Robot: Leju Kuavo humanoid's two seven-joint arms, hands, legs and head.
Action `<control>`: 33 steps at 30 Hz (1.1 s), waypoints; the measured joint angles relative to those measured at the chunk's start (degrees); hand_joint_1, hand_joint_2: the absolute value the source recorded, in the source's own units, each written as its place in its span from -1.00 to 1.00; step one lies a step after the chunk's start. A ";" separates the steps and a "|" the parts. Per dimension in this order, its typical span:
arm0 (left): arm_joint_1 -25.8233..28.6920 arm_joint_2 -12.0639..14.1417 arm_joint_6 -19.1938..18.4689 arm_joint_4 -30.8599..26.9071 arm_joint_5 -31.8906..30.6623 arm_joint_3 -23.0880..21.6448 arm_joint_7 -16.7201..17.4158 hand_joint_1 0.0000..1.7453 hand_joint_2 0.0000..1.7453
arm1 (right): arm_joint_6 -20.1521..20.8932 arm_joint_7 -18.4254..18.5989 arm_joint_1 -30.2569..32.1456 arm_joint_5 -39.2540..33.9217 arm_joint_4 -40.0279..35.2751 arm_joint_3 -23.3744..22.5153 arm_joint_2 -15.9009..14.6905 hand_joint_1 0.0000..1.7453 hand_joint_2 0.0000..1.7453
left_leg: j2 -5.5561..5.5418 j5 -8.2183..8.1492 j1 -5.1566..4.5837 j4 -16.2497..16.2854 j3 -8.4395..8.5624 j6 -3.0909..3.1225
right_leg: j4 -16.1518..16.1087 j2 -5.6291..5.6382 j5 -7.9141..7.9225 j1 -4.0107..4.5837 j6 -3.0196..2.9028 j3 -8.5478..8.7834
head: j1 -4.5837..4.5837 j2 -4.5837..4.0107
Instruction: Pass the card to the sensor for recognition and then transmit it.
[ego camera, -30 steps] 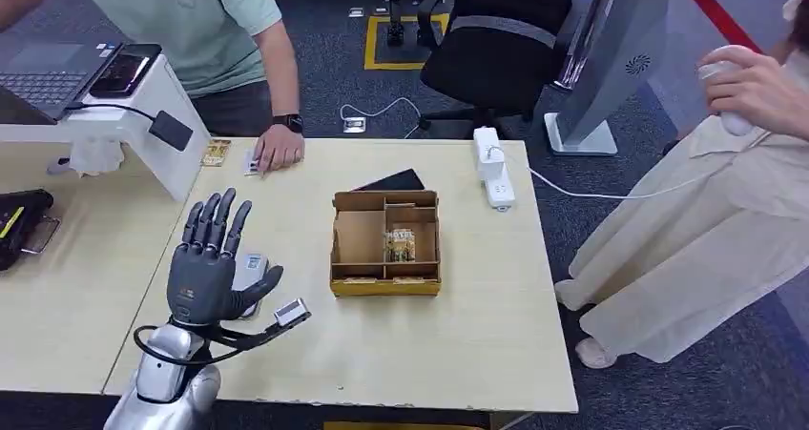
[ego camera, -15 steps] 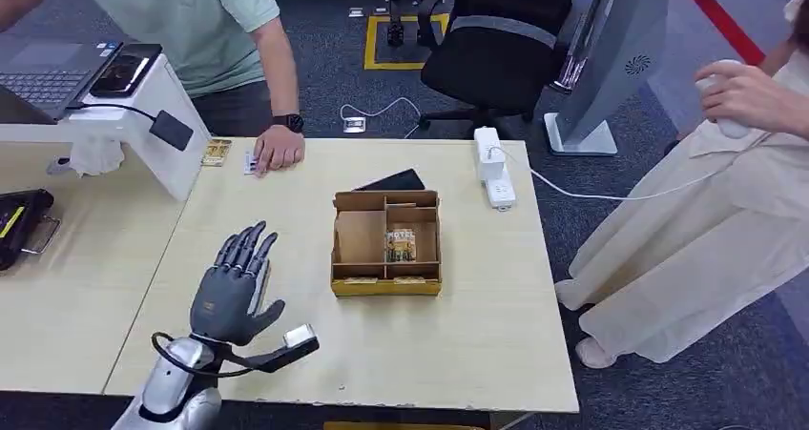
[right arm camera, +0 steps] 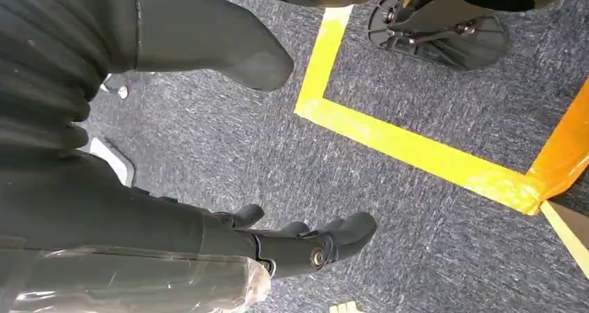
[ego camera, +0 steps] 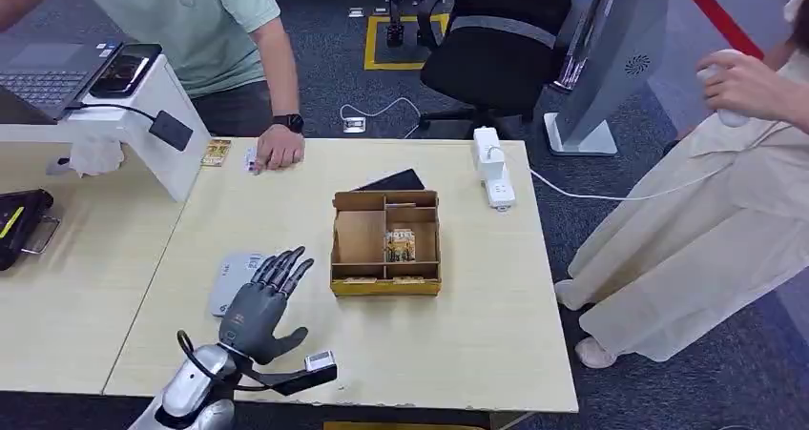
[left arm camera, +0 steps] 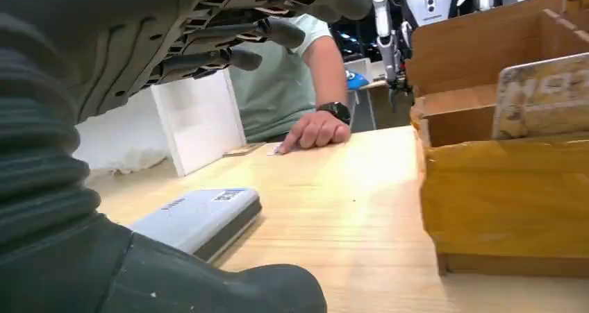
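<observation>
Left robot hand (ego camera: 259, 301) overlaps sensor (ego camera: 232, 279).

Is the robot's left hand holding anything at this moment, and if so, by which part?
Nothing. The left hand is open above the table, beside the grey sensor.

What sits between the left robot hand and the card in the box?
Bare table and the box's left wall, empty left compartment and inner divider separate the left robot hand from the card, as the head view shows.

Empty left robot hand (ego camera: 259, 306) beside sensor (ego camera: 232, 279)
</observation>
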 joint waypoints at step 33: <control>-4.56 -7.80 2.93 2.95 4.33 -3.82 1.62 -1.00 1.00 | 0.00 0.66 -0.22 0.87 0.00 0.85 0.00 -1.00 1.00 | 0.00 0.01 -0.02 0.03 -0.01 0.03 | -0.01 -0.01 0.03 -0.01 0.05 0.00 | 0.00 0.00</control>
